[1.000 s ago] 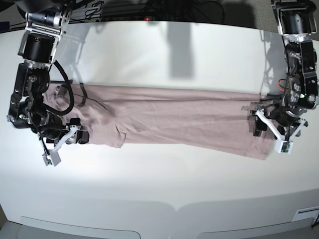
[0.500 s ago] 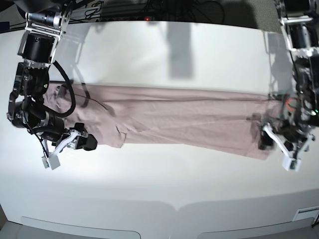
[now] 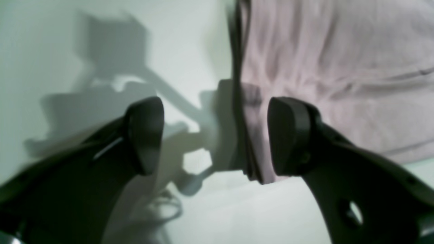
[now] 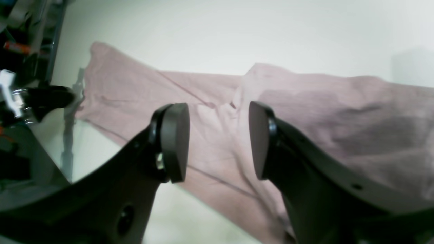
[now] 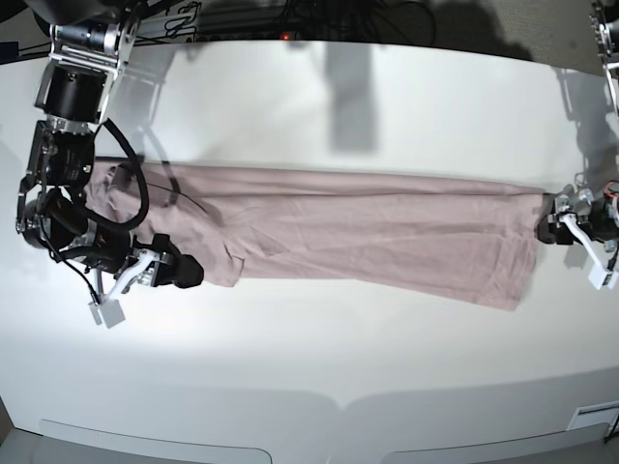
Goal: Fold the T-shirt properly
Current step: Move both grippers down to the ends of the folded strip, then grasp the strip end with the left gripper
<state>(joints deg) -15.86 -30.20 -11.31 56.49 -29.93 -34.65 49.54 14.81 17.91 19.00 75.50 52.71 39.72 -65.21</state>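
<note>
The mauve-pink T-shirt (image 5: 368, 237) lies flat as a long strip across the white table (image 5: 319, 367), folded lengthwise. My right gripper (image 5: 174, 273) hovers at the strip's near left corner, by the sleeve end. In the right wrist view the right gripper (image 4: 217, 142) is open, with only the T-shirt (image 4: 305, 112) showing beyond the gap. My left gripper (image 5: 553, 224) sits at the strip's right end. In the left wrist view the left gripper (image 3: 217, 135) stands wide open across the end edge of the T-shirt (image 3: 339, 67), one finger over cloth and the other over bare table.
Dark cables and equipment (image 5: 290, 19) run along the table's far edge. The arm bases stand at the back left (image 5: 82, 68) and far right (image 5: 609, 29). A raised rim (image 5: 338, 406) runs along the table's front.
The left gripper has slid rightward off the cloth to the strip's end edge. The right gripper has shifted right along the near edge toward the sleeve corner. The shirt lies smoother at its right end.
</note>
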